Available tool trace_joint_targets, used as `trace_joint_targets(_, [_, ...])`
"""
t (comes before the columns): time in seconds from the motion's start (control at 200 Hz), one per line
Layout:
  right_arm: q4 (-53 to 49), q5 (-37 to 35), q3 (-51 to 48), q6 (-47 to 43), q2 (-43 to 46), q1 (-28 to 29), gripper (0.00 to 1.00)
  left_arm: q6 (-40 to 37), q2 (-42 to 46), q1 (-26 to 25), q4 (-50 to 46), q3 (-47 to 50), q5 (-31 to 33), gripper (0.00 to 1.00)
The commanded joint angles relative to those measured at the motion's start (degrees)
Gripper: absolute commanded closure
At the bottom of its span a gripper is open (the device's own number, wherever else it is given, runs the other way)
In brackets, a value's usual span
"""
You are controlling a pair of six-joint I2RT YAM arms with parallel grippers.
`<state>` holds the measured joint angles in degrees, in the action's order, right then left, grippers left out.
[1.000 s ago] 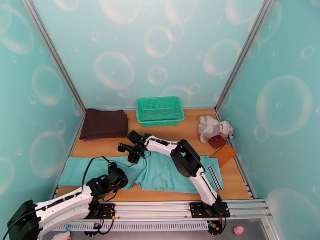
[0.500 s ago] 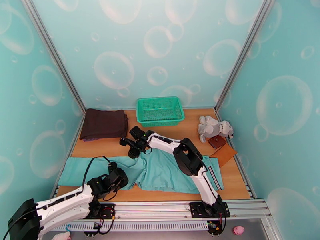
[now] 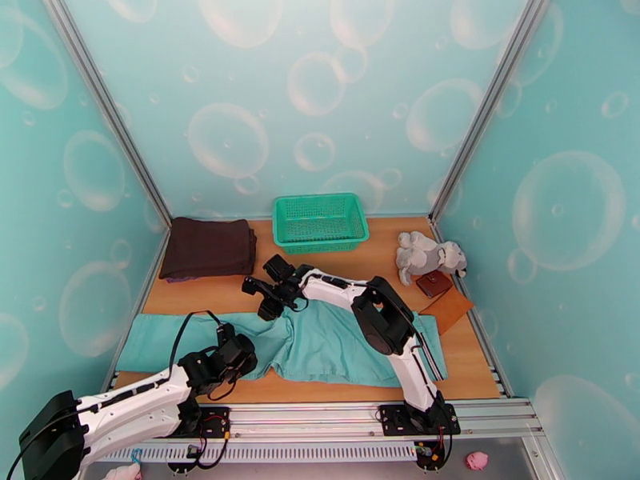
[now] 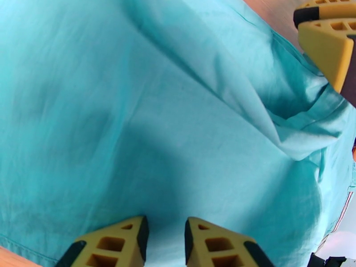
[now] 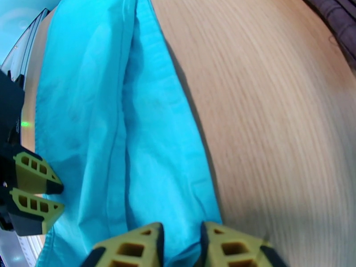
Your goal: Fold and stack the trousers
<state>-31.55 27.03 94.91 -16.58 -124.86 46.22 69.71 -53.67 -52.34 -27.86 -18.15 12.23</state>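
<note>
Top view: wooden table (image 3: 384, 262), teal walls with a bubble print, metal posts in the corners, metal rail along the near edge. The trousers (image 3: 328, 346) lie flat across the near half, legs running left, striped waistband at the right. Far left is a dark brown folded garment (image 3: 208, 248). Far centre is a green basket (image 3: 320, 222). Far right is a grey plush toy (image 3: 428, 256) with a small brown wallet (image 3: 436, 283) just beside it. The left gripper (image 3: 240, 347) is over the near middle of the trousers. The right gripper (image 3: 258, 298) is at their far edge, over the bare wood.

Left wrist: left gripper (image 4: 164, 228) has its fingers (image 4: 120, 239) a narrow gap apart, nothing between them, with wrinkled teal cloth below. The right gripper's yellow fingers show at the top right, with a strip of table beside them.

Right wrist: right gripper (image 5: 181, 234) has its fingers (image 5: 133, 248) slightly apart. The far hem of the trousers (image 5: 111, 130) runs down under the gap; I cannot tell whether it touches them. Bare table (image 5: 276, 107) is on the right, the dark garment (image 5: 338, 18) in the top right corner, and the left gripper (image 5: 38, 190) at the left edge.

Against one second ago: the right gripper has shifted a little farther off the cloth edge and its elbow has moved right. The left arm is nearly the same. The trousers, basket, garment and toy are unmoved.
</note>
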Motion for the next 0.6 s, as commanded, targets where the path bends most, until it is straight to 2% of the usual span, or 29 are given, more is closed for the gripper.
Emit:
trace_joint_targets(0.0, [0.3,2.7,-0.6,-0.2,3.1,-0.4,0.7,0.3,-0.9,-1.0,-7.6,2.1,-3.0,0.7])
trace_joint_targets(0.155, [-2.5,5.2,0.4,-2.5,2.6,0.3,0.7,1.0,-2.5,-2.1,-9.4,1.3,-3.0,0.69])
trace_joint_targets(0.34, [-10.1,7.1,6.7,-5.4,-2.0,0.8,0.72,3.5,-2.9,-2.7,-9.8,1.3,-2.2,0.68])
trace_joint_targets(0.595, [-10.4,6.8,7.2,-5.4,-3.6,1.3,0.72,1.9,-4.0,-2.8,-8.1,1.5,-2.6,0.67])
